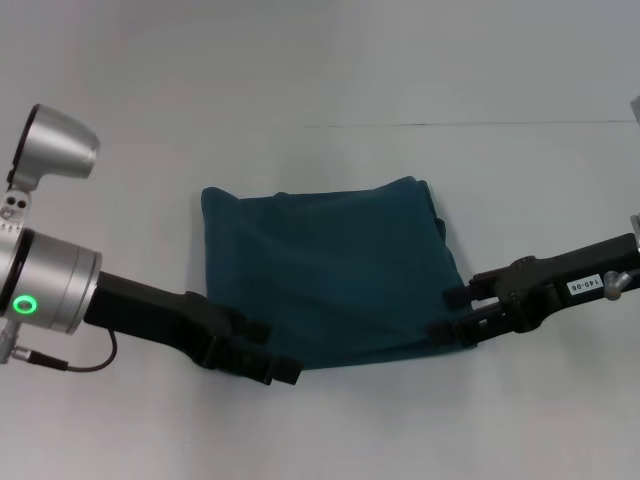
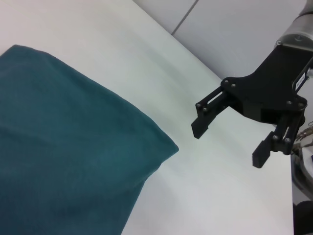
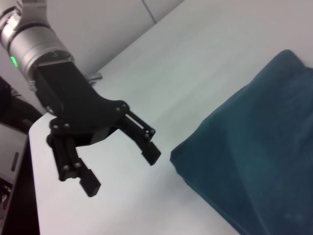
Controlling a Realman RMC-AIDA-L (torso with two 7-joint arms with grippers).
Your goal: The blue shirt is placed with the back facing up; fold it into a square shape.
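The blue shirt [image 1: 325, 270] lies flat in the middle of the white table, folded into a rough square with its front edge slanting. My left gripper [image 1: 270, 355] sits just off the shirt's front left corner. It is open and holds nothing, as the right wrist view shows [image 3: 121, 171]. My right gripper [image 1: 445, 313] is by the front right corner, also open and empty, seen in the left wrist view [image 2: 228, 144]. Both wrist views show a gap of bare table between the fingers and the shirt [image 2: 63, 152] [image 3: 254, 156].
The white table [image 1: 350, 430] extends on all sides of the shirt. A seam line [image 1: 450, 124] crosses its far part. Past the table edge in the right wrist view there is dark equipment [image 3: 12, 161].
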